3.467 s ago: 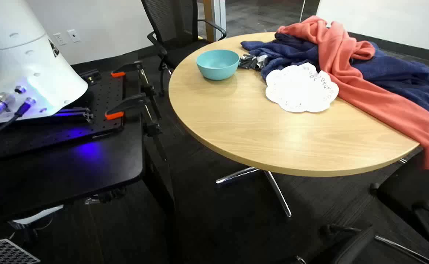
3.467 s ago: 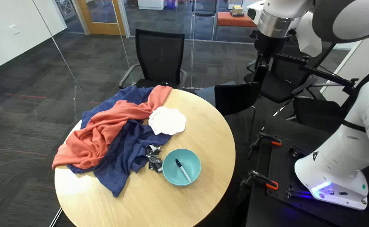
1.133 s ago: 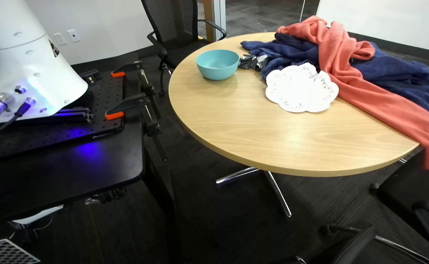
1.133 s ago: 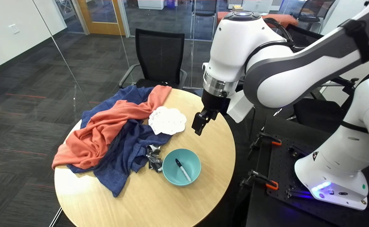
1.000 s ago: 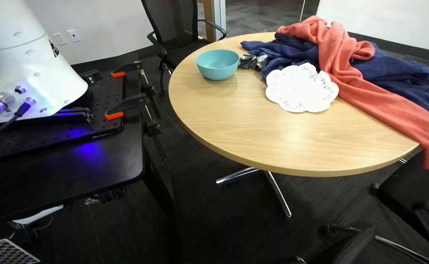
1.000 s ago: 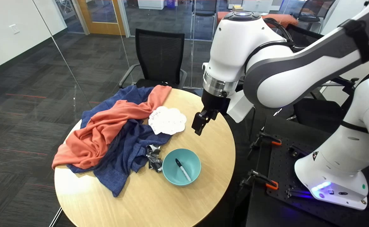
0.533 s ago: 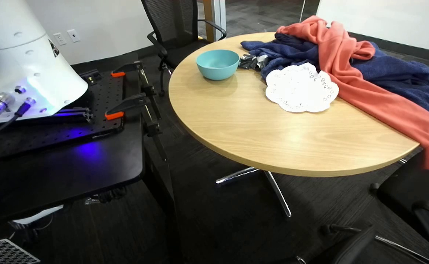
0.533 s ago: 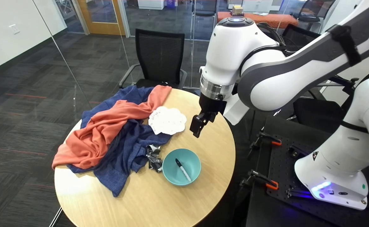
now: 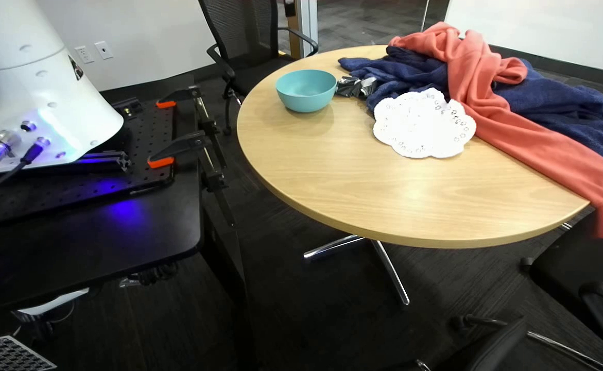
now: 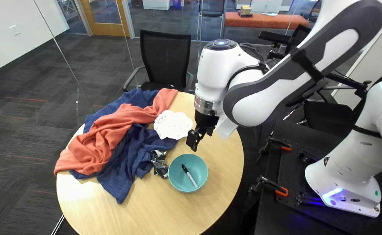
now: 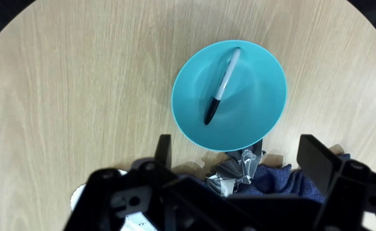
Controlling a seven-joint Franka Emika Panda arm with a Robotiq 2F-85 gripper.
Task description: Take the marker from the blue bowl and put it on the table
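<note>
The marker, with a grey-white barrel and black cap, lies inside the blue bowl in an exterior view (image 10: 190,176) and in the wrist view (image 11: 225,80). The teal bowl stands on the round light wood table (image 9: 332,170) in both exterior views (image 9: 306,98) (image 10: 177,174); its wall hides the marker in an exterior view. In the wrist view the bowl (image 11: 258,106) lies ahead of the fingertips. My gripper (image 11: 235,141) is open and empty, its fingers wide apart. In an exterior view the gripper (image 10: 192,145) is above the table, close to the bowl's rim, apart from the marker.
A crinkled black plastic wrapper (image 10: 159,164) lies against the bowl. A navy towel (image 10: 129,163) and an orange cloth (image 10: 96,140) lie bunched beside it. A white scalloped plate-like thing (image 9: 424,126) is near the gripper. A black desk (image 9: 126,226) carries the robot base.
The arm has swung in over the table from the side, then moved nearer the bowl and lower in the exterior view. A small dark shape now shows at an exterior view's top edge. Bowl and marker are unmoved.
</note>
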